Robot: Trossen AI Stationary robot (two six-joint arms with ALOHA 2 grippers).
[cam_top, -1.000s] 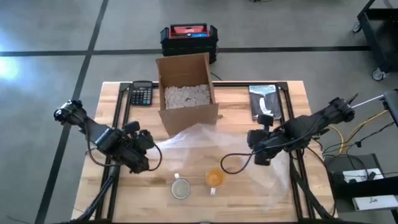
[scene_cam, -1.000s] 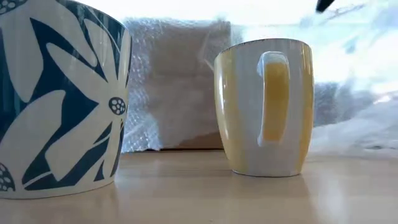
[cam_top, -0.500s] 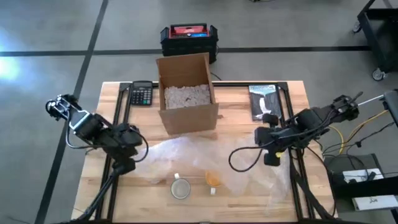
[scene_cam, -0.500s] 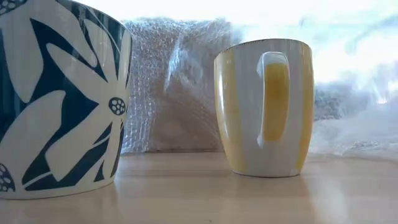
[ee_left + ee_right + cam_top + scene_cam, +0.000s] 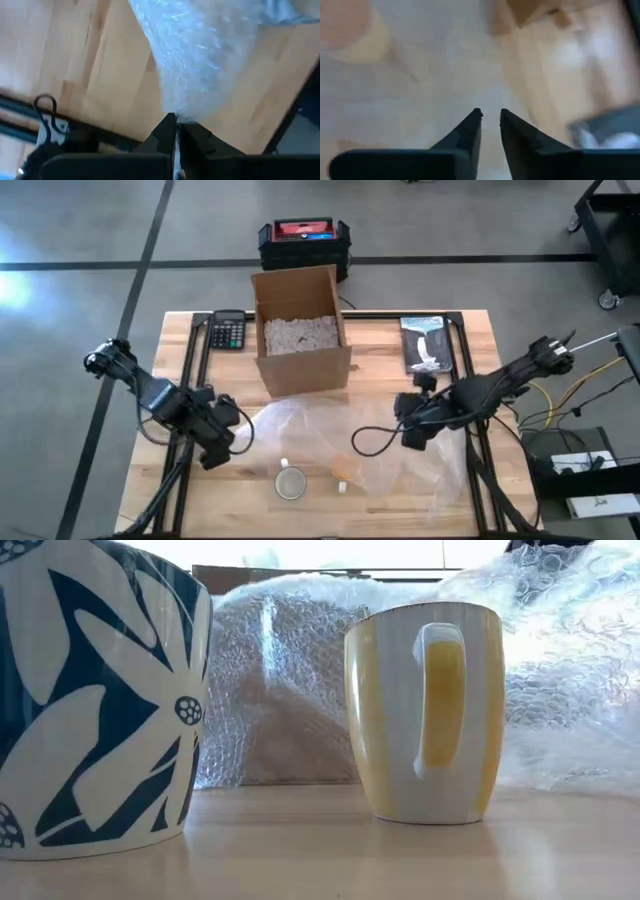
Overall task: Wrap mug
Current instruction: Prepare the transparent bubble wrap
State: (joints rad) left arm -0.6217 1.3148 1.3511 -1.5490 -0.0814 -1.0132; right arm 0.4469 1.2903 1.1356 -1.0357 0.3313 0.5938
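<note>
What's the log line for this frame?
left end effector: shut on bubble wrap | right end effector: open, over wrap | yellow mug: upright, unwrapped

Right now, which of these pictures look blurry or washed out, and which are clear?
The right wrist view is smeared throughout, so only the right gripper reads clearly. The left wrist view is soft, the bubble wrap hazy beyond the left gripper. The low view is sharp on the yellow mug, with a washed-out background. The high view is evenly lit.

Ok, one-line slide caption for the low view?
Yellow mug and blue floral mug stand upright on the table, bubble wrap bunched behind.
</note>
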